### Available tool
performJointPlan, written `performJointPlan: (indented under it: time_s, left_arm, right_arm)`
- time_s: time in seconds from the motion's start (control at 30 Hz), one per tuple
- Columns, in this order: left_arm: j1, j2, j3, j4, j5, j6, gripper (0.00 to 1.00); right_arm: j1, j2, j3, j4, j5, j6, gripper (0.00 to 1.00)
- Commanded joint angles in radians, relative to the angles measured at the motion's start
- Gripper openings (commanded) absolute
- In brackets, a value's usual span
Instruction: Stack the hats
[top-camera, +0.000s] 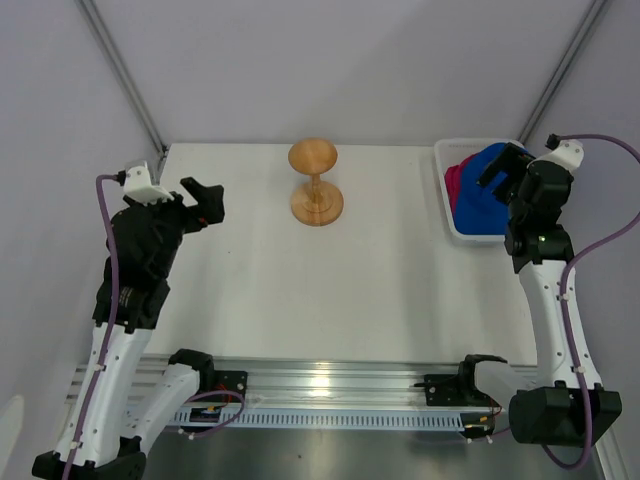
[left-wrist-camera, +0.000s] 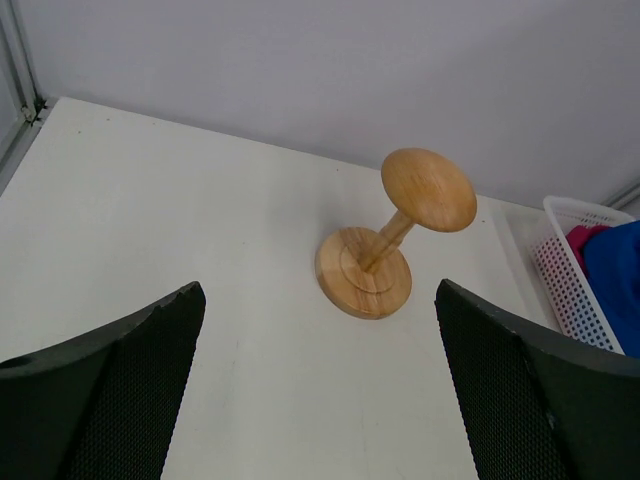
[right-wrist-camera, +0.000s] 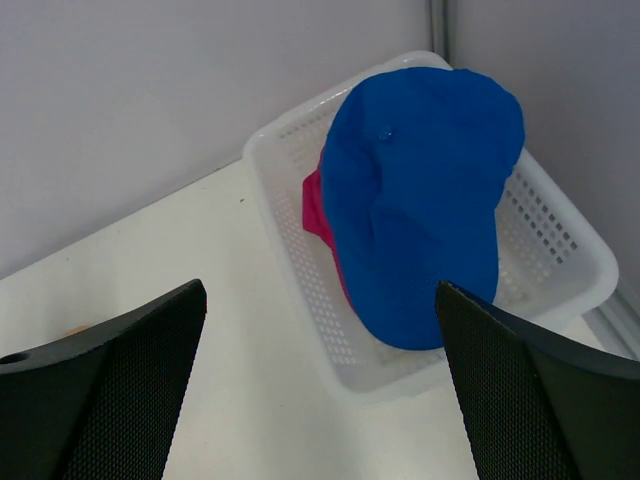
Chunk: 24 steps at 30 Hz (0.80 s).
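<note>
At two o'clock on the white desk (top-camera: 300, 300), a royal blue fabric brimmed cap (right-wrist-camera: 420, 200) lies atop a magenta-pink fabric cap (right-wrist-camera: 314, 205) (only its edge shows) inside the white plastic mesh basket (right-wrist-camera: 300, 275). The right pincer (right-wrist-camera: 320, 290) hovers there, fingers apart. The left pincer (left-wrist-camera: 318, 290), at nine o'clock, is likewise spread, facing the tan hourglass-shaped wooden stand (left-wrist-camera: 390, 240).

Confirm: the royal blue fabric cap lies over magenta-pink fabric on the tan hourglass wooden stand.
Not on the tan hourglass wooden stand. The royal blue fabric cap lies over magenta-pink fabric in the white plastic mesh basket; the right wrist view shows it.
</note>
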Motion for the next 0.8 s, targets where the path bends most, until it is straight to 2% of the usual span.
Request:
performJointPlan:
  time_s: [0.0,0.1,0.2,0.23,0.33,0.47,0.77]
  left_arm:
    - [0.009,0.001,0.024,0.015,0.078,0.031,0.99]
    - [0.010,-0.002,0.029,-0.006,0.105,0.037,1.00]
    - [0.015,-0.011,0.018,0.003,0.199,0.031,0.99]
    - [0.016,-0.011,0.017,0.006,0.219,0.044,1.00]
    - [0.016,-0.010,0.015,-0.002,0.230,0.050,0.99]
    - [0.015,-0.039,0.009,-0.005,0.233,0.063,0.99]
    - [0.055,-0.007,0.011,-0.002,0.292,0.070,0.99]
  right_arm:
    - [-0.009,-0.006,-0.046,0.112,0.087,-0.054,1.00]
    - [-0.022,0.060,-0.043,0.203,0.095,-0.065,0.99]
    - [-0.050,0.192,0.035,0.174,0.113,-0.043,0.99]
    - [-0.061,0.230,0.111,0.148,0.124,-0.037,0.99]
    - [-0.114,0.366,0.210,0.071,0.112,0.018,0.99]
    - [-0.168,0.465,0.205,0.114,0.064,0.067,0.99]
    - [-0.171,0.669,0.373,0.080,0.084,-0.043,0.99]
